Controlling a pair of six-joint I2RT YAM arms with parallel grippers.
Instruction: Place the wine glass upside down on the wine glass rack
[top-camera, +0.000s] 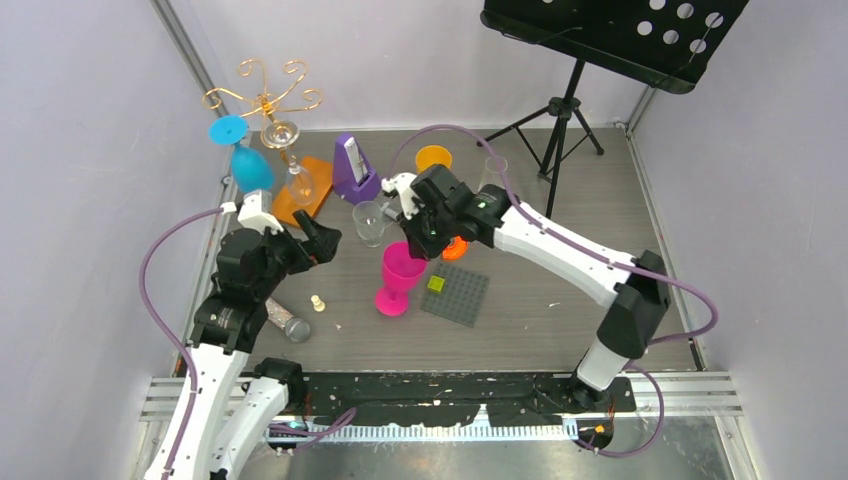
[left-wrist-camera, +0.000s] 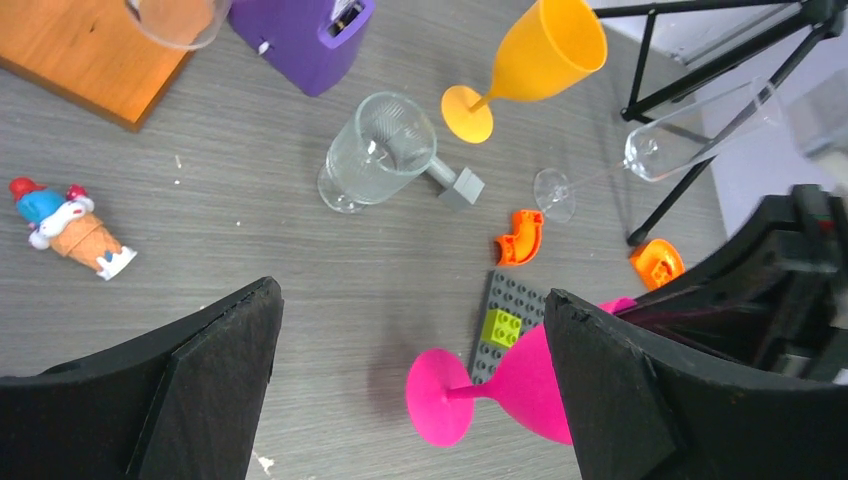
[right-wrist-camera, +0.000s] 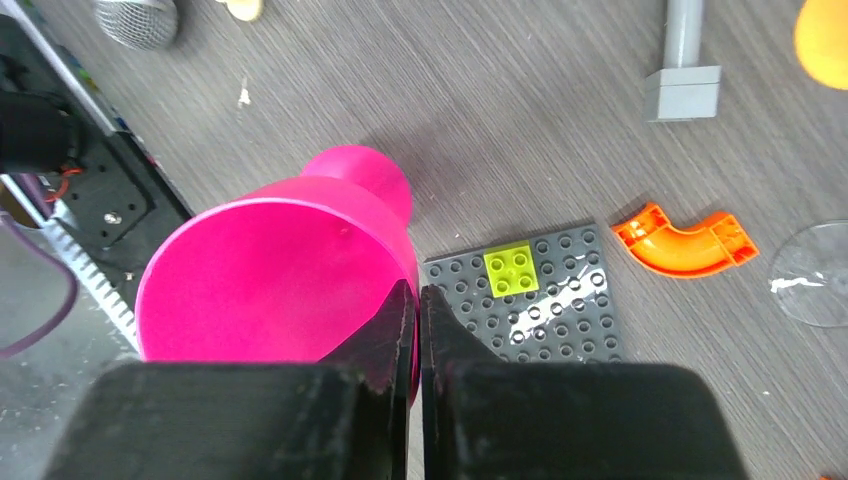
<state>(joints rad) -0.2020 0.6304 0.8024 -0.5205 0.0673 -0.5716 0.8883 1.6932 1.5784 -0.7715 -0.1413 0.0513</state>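
Observation:
The pink wine glass (top-camera: 400, 275) stands mouth up near the table's middle, its foot at or just above the surface. My right gripper (top-camera: 420, 245) is shut on its rim, one finger inside the bowl and one outside, as the right wrist view (right-wrist-camera: 412, 295) shows over the pink bowl (right-wrist-camera: 270, 280). My left gripper (top-camera: 325, 240) is open and empty, to the glass's left; its wrist view (left-wrist-camera: 412, 292) shows the pink glass (left-wrist-camera: 520, 385) by its right finger. The gold wire rack (top-camera: 265, 95) on its orange base (top-camera: 305, 190) stands at the back left, holding a blue glass (top-camera: 248, 165) and a clear glass (top-camera: 283, 135) upside down.
A purple metronome (top-camera: 352, 168), a clear tumbler (top-camera: 368, 222), an orange glass (top-camera: 433, 158) and a clear flute (top-camera: 493, 170) stand behind the pink glass. A grey baseplate (top-camera: 455, 292) lies to its right. A black music stand (top-camera: 560, 110) is at the back right. A microphone (top-camera: 285, 320) lies front left.

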